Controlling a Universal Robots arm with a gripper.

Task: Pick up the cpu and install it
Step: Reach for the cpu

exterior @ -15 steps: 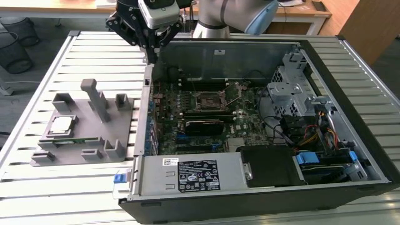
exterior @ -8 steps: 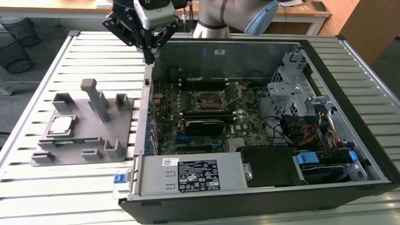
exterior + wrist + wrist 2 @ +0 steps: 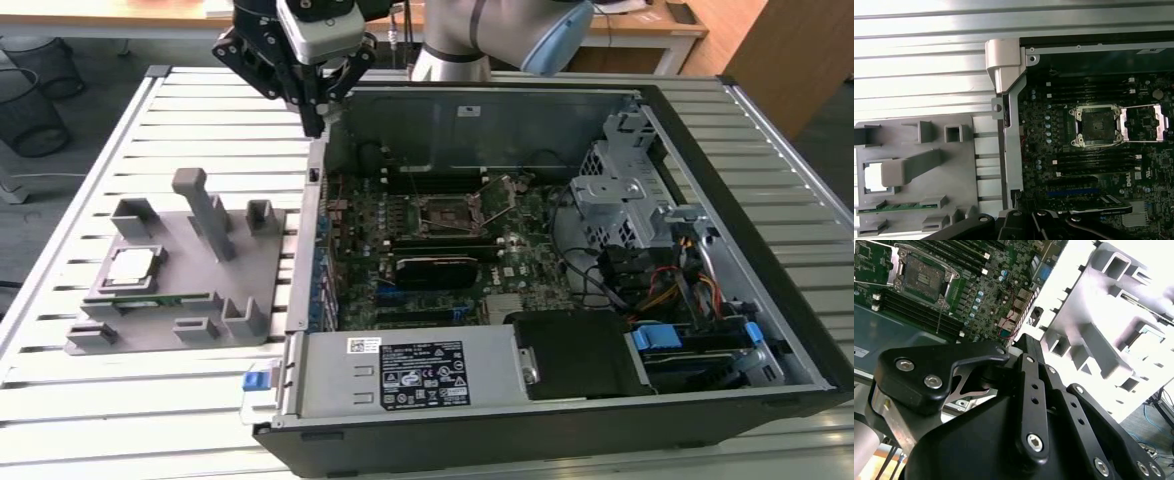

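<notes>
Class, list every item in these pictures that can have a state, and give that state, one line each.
cpu: lying flat on the grey fixture, not held.
memory stick: resting in a slot of the fixture.
socket: empty, its metal frame swung open.
computer case: side open, board exposed.
hand: above the case's edge, away from the cpu.

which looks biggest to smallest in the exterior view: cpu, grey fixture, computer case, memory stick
1. computer case
2. grey fixture
3. cpu and memory stick: unsure; the stick is longer but shows only a thin edge
</notes>
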